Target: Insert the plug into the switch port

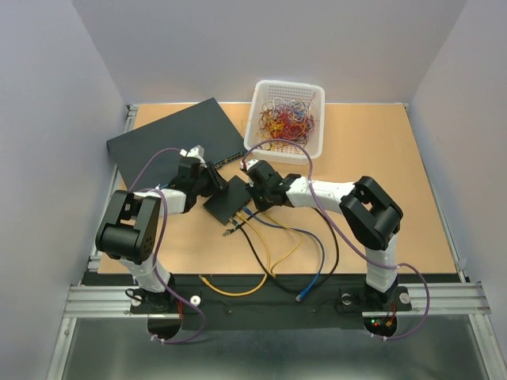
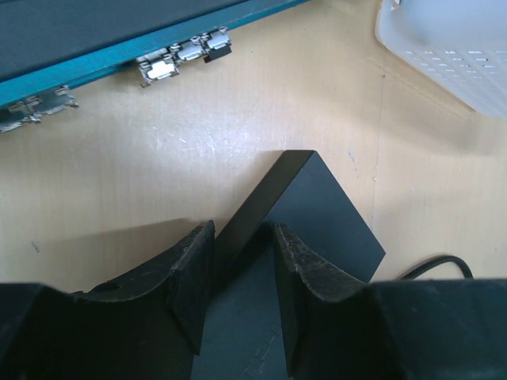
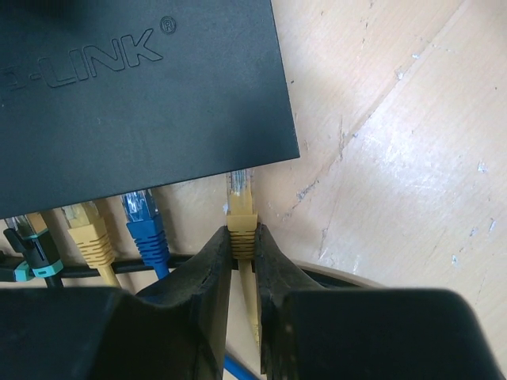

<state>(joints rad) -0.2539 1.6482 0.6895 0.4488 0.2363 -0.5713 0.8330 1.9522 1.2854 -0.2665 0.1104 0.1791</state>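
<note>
The small black switch (image 3: 135, 103) is held tilted up off the tabletop (image 3: 396, 158). The left gripper (image 2: 242, 237) is clamped partway along one side of the switch, with a finger on each side of its thin edge. The right gripper (image 3: 242, 237) pinches the yellow plug (image 3: 239, 210) by its boot. The plug's clear tip meets the switch's port edge at the end corner, just beside a blue plug (image 3: 144, 222) on that same edge. The switch's top hides whether the tip has entered a port.
</note>
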